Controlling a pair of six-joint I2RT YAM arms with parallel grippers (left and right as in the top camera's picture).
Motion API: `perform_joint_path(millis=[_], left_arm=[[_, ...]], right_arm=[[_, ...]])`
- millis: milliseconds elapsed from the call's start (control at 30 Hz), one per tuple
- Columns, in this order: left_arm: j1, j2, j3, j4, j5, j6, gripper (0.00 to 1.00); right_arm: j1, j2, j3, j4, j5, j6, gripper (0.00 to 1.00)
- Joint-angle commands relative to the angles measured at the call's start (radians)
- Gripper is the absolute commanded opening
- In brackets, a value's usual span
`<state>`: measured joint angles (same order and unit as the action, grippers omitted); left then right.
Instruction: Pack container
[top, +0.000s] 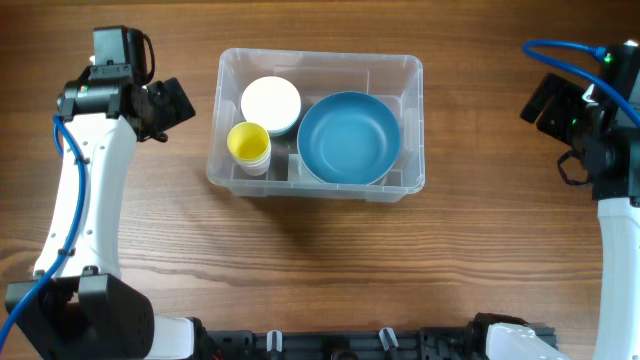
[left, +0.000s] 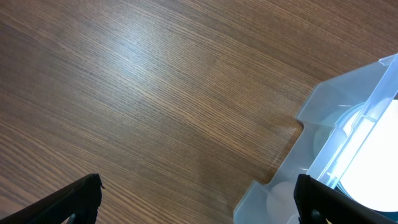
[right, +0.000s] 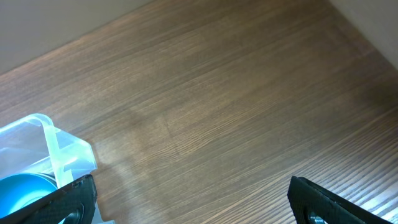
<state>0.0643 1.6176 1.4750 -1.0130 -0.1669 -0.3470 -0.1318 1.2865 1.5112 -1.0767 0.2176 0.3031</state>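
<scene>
The clear plastic container (top: 410, 75) sits mid-table, holding a blue bowl (top: 348, 138), a white bowl (top: 271, 103) and a yellow cup (top: 249, 145). My left gripper (top: 172, 105) is open and empty, just left of the container; its wrist view shows the container's corner (left: 323, 134) past the right finger, with bare table between the fingers (left: 199, 202). My right gripper (top: 545, 100) is open and empty, well to the right of the container. Its wrist view (right: 193, 202) shows a container corner (right: 56, 149) and the blue bowl's edge (right: 25, 190) at lower left.
The wooden table (top: 320, 260) surrounds the container. A black rail with fixtures (top: 380, 345) runs along the front edge. A pale wall (right: 50, 25) shows beyond the table's far edge in the right wrist view.
</scene>
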Motion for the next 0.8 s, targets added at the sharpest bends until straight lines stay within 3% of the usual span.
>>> perform_joint_path(millis=[0,200,467,767], left_arm=[[0.004,-0.011,0.011,0.003,0.001,-0.006,1.0],[0.004,-0.011,0.011,0.003,0.001,-0.006,1.0],[0.004,-0.011,0.011,0.003,0.001,-0.006,1.0],[0.004,-0.011,0.011,0.003,0.001,-0.006,1.0]], right_arm=[[-0.003,-0.017,0.0,0.003,0.004,0.008,1.0],[-0.003,-0.152,0.0,0.019,0.027,0.015,1.0],[0.071,-0.501,-0.069,0.203,0.018,0.015,1.0],[0.148,-0.891,-0.267,0.394,0.021,0.019,1.0]])
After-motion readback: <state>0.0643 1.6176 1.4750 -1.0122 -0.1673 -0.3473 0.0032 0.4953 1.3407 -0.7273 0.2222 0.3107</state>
